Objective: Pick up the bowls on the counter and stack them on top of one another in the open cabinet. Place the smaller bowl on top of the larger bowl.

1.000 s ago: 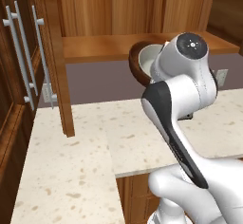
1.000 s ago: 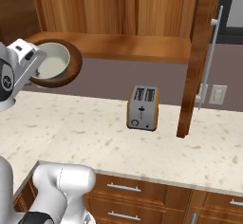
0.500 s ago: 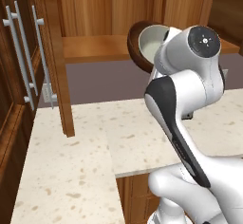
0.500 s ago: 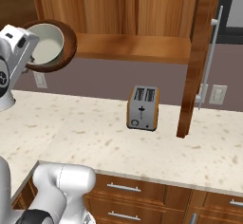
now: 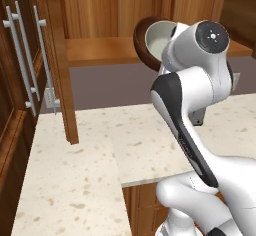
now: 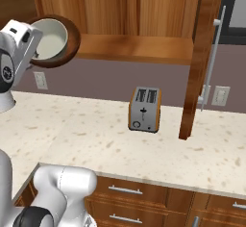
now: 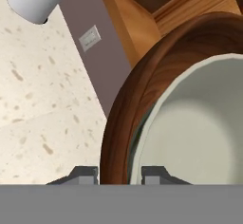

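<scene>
From the left base view I see my white arm raised in front of the open warm-brown wall cabinet (image 5: 105, 50). The wide dark brown wooden bowl (image 5: 141, 39) is tipped on edge just in front of the cabinet's plank shelf, with the small pale grey-green bowl (image 5: 159, 40) nested inside it. Both are up off the beige speckled stone counter (image 5: 85, 165) below the cabinet.

From the right base view the same stacked pair, wooden bowl (image 6: 68, 45) around pale bowl (image 6: 49, 41), hangs at the cabinet's left end (image 6: 139, 48), level with its shelf. A silver two-slot toaster with orange sides (image 6: 144, 109) stands on the counter (image 6: 86, 130) below the cabinet.

In the hand view my gripper (image 7: 120, 174) is clamped on the wooden bowl's rim (image 7: 128, 109), one finger (image 7: 85, 174) outside it and the other inside the pale bowl (image 7: 199, 133).
</scene>
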You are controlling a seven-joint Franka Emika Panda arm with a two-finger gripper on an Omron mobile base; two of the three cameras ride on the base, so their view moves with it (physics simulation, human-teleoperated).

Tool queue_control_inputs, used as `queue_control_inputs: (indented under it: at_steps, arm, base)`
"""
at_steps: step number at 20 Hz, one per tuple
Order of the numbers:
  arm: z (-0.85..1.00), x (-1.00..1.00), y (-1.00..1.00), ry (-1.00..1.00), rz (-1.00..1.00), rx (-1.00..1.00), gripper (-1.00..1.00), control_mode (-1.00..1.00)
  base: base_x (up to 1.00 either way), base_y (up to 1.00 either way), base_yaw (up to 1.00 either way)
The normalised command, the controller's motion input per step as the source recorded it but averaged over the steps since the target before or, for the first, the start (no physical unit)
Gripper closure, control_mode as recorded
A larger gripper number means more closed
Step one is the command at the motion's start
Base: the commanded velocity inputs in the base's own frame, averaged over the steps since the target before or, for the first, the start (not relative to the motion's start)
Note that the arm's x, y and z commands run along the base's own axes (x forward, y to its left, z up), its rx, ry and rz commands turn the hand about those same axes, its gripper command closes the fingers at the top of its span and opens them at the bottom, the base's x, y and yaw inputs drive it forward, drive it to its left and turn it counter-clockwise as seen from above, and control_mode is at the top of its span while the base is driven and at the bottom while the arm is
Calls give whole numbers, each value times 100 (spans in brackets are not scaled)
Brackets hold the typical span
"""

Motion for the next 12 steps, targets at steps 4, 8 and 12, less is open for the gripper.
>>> queue_control_inputs:
  at_steps: [4, 8, 12]
  arm:
    - [6, 30, -3, 0, 0, -2, 100, -100]
    - [3, 34, 0, 0, 1, -3, 100, -100]
    - [3, 38, 0, 0, 1, -2, 100, -100]
  base:
    - [0, 0, 0]
    - [0, 0, 0]
    - [0, 0, 0]
